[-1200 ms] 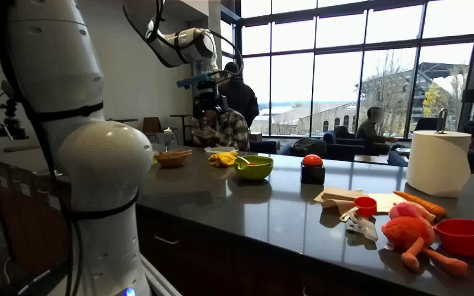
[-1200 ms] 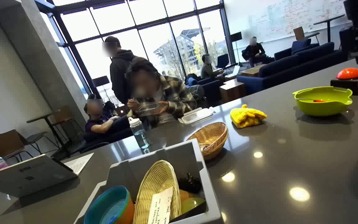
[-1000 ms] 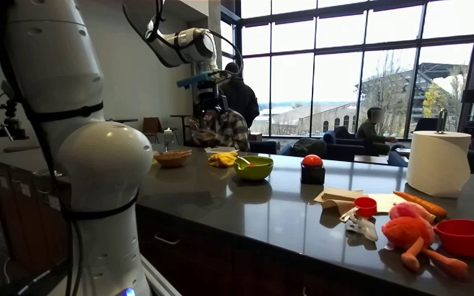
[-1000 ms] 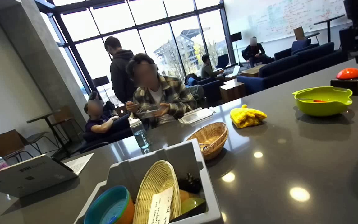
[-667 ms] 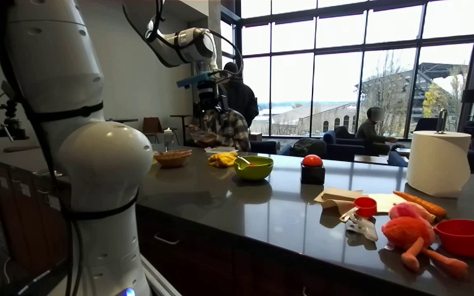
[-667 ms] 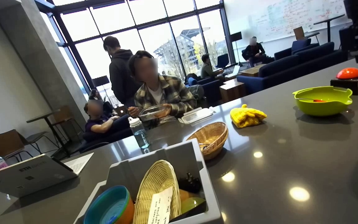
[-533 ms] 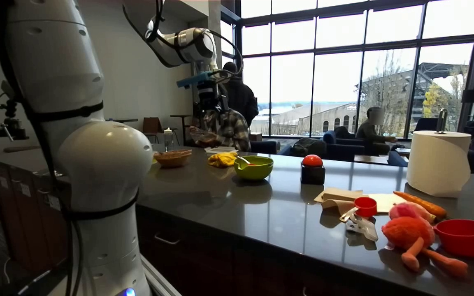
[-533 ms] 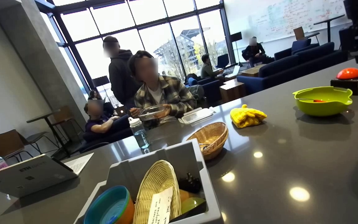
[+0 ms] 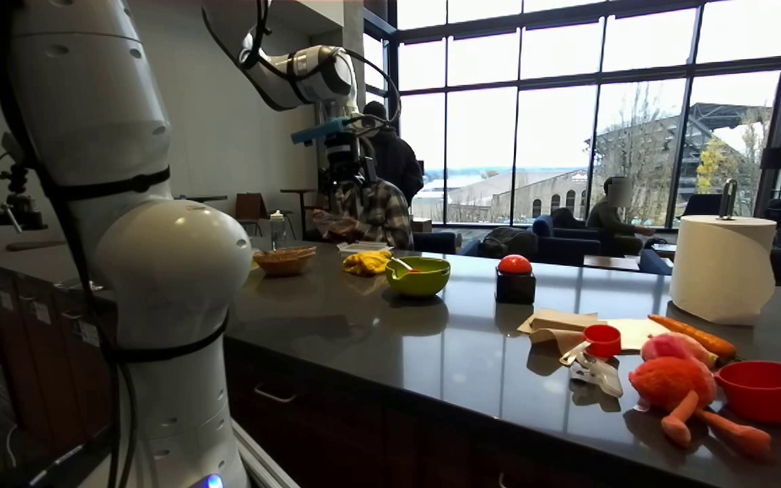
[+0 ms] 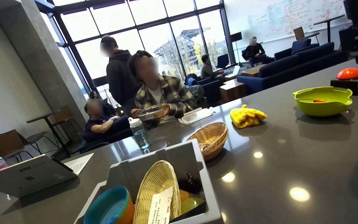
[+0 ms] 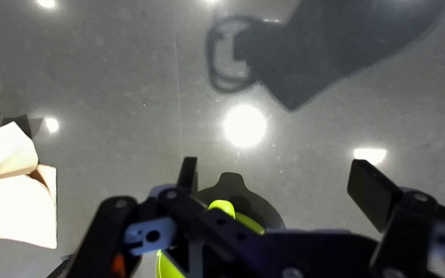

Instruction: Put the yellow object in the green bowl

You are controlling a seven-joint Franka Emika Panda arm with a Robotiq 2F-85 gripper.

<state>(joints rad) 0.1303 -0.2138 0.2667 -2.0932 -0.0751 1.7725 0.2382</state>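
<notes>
The crumpled bright-yellow knit-looking object [image 10: 248, 116] is lying on the glossy dark-grey counter [image 10: 269, 193], close to its far edge, the one opposite the white robot base [image 9: 173, 393]. Along that edge it is sitting between the oval brown wicker basket [image 10: 219, 144] and the round lime-green plastic-looking bowl [image 10: 323, 108], touching neither. The bowl is standing a little farther in from the edge, and a slim utensil with an orange-red end [image 10: 318, 100] is resting inside it.

The black two-fingered gripper [image 11: 280, 183] is hanging above the counter, its fingers standing wide apart and holding nothing. In the wrist view the bowl is showing only in part beneath it, and the yellow object is not appearing, so the task is probably at its opening step: getting to the object, with no grasp made.

The next move is likely calling for a shift toward the far edge and along it toward the basket, then a descent straight onto the yellow folds. Because the object is looking soft, a shallow pinch is risking a slip; a deep one is promising better. Later, the utensil is possibly getting in the way inside the bowl.
</notes>
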